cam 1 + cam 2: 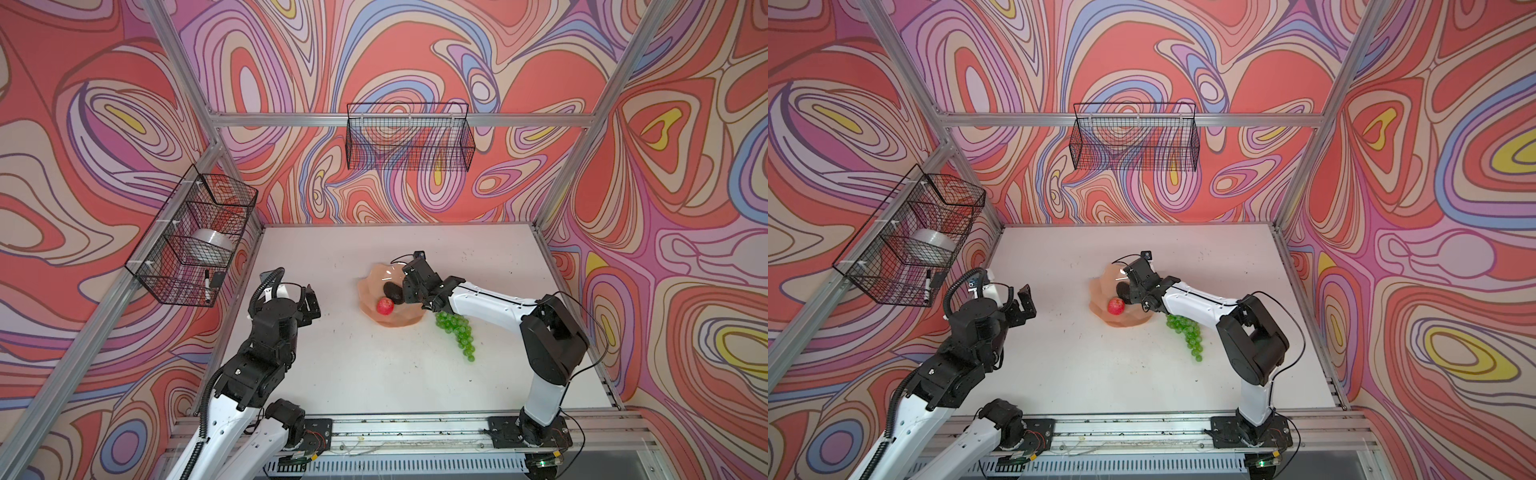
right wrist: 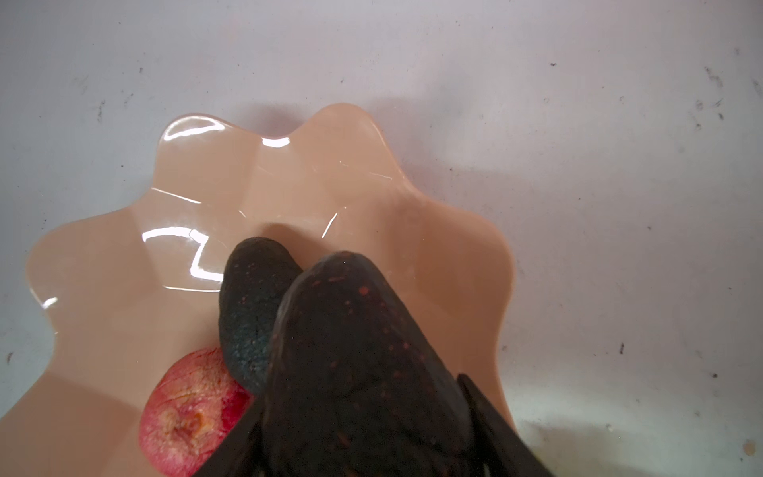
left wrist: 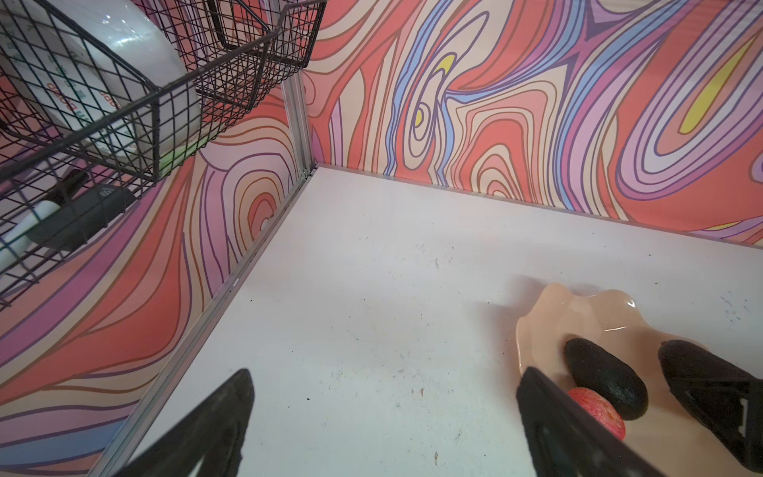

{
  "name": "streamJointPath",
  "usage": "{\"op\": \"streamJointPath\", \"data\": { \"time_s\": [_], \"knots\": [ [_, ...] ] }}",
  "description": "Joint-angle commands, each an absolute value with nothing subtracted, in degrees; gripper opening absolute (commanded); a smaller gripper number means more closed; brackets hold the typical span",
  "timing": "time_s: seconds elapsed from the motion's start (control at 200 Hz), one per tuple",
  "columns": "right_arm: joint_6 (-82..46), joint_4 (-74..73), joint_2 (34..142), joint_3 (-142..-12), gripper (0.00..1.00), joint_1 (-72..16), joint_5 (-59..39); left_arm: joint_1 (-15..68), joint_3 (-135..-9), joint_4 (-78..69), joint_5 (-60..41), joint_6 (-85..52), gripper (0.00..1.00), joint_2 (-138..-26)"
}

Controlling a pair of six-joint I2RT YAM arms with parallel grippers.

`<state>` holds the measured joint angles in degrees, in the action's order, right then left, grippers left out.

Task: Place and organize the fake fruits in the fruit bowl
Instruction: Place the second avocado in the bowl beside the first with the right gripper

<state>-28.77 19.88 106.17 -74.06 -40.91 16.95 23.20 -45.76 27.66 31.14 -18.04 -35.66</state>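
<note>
The peach-pink fruit bowl (image 1: 368, 286) (image 1: 1098, 291) stands mid-table. Inside it lie a red apple (image 1: 385, 306) (image 2: 186, 413) and a dark avocado (image 1: 392, 291) (image 2: 252, 314), touching each other. My right gripper (image 1: 409, 289) (image 2: 359, 433) hovers over the bowl, shut on a second avocado (image 2: 363, 363) that points down into it beside the first. The green grapes (image 1: 457, 332) (image 1: 1187, 332) lie on the table right of the bowl, partly under the right arm. At the table's left my left gripper (image 1: 309, 303) (image 3: 384, 396) is open and holds nothing.
A black wire basket (image 1: 191, 237) on the left wall holds a white roll and a marker. Another wire basket (image 1: 409, 137) hangs on the back wall. Aluminium frame posts edge the white table (image 1: 374, 374).
</note>
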Motion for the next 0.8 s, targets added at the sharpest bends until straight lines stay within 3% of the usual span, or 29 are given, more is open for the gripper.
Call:
{"op": "streamJointPath", "data": {
  "time_s": [0.0,0.36,0.796],
  "knots": [
    [-29.8,18.7,108.4,-76.3,0.45,-40.5,17.3,22.8,-46.2,28.7,31.4,-18.0,1.00,-35.6],
    [-31.1,18.8,112.1,-77.8,0.56,-40.3,16.0,22.8,-46.3,28.9,31.6,-17.9,1.00,-35.4],
    [-31.0,18.2,106.7,-76.4,0.73,-40.3,15.3,22.8,-46.3,28.9,31.9,-17.9,1.00,-35.2]
  ]
}}
